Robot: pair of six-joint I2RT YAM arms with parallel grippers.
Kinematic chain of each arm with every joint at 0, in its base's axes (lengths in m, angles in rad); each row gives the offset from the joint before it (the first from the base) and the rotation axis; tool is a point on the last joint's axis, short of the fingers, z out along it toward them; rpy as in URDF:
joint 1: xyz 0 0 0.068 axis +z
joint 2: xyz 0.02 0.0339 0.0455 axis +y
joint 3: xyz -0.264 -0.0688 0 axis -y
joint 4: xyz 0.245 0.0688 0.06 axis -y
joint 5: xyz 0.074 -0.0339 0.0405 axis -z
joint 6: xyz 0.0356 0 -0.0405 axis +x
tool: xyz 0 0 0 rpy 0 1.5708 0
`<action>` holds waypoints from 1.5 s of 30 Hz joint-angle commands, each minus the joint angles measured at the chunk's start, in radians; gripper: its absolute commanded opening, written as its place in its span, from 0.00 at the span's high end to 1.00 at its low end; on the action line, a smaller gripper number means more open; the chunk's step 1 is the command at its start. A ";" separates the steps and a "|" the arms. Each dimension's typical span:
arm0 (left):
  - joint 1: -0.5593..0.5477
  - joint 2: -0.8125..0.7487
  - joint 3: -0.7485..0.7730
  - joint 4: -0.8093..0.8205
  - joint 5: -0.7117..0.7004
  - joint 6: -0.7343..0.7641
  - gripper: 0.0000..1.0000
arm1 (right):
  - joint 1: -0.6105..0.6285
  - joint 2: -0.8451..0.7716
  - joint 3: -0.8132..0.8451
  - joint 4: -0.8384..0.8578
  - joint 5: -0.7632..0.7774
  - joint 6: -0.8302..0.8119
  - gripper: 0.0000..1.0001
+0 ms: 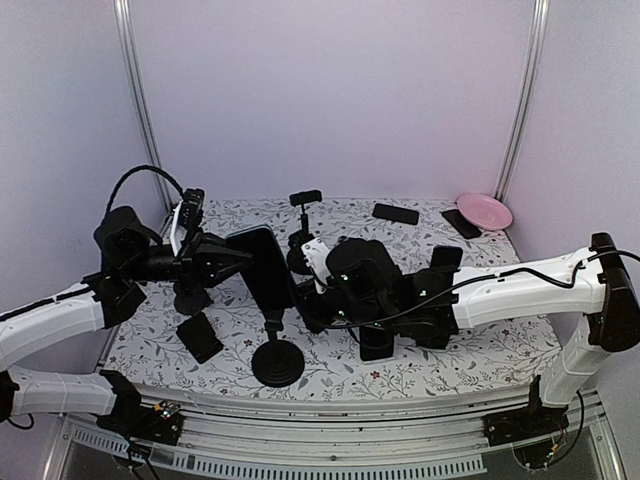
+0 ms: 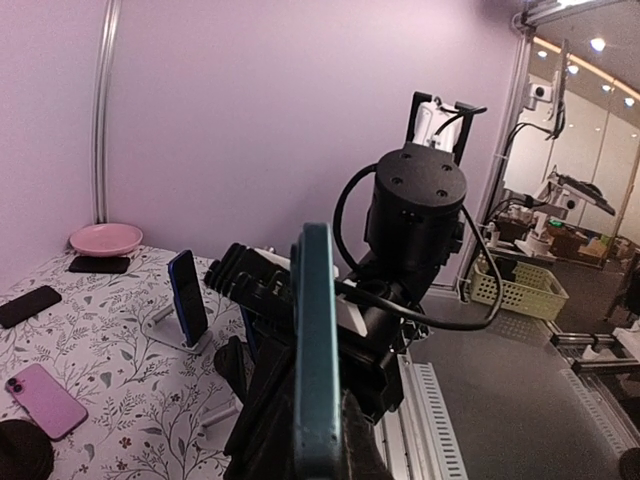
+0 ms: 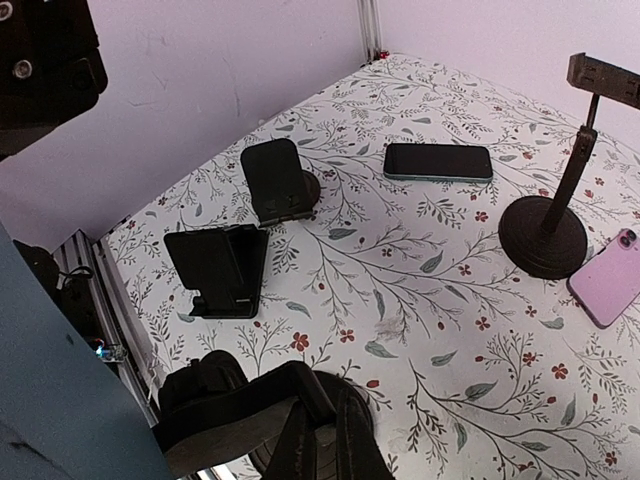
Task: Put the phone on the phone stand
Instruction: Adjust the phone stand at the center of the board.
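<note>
Trouble, if it comes, will come where phone and stand meet. The left gripper point(image 1: 232, 256) has its jaws closed on the phone point(image 1: 262, 265), holding it upright and off the table point(image 1: 480, 350); in the left wrist view it shows edge-on. Just below it, toward six o'clock in the top view, is the stand point(image 1: 277, 362), its round base near the front edge. The right gripper point(image 3: 320, 442) is closed too. It seems to be pinching the stand's black bracket at the top of the stem, though the contact is partly hidden.

The phone is not yet seated. I judge the next step is lowering it into that bracket. The two arms are crowded close together, so wrists or fingers could knock each other. If the phone comes in tilted, it may catch the bracket's lip and lever the stand over, since the base is small. A grip near one edge could let the phone twist or slip. Letting go before the bracket bears it would drop it onto the table.
</note>
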State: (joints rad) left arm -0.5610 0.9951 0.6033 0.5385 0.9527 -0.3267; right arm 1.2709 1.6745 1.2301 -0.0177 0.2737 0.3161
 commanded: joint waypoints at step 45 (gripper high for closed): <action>-0.017 -0.225 0.062 -0.292 -0.293 0.028 1.00 | -0.043 -0.205 -0.101 0.000 -0.178 -0.037 0.19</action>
State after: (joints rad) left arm -0.5694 0.7841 0.6243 0.2340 0.6678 -0.3176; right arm 1.2865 1.5436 1.1984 -0.1181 0.2829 0.3798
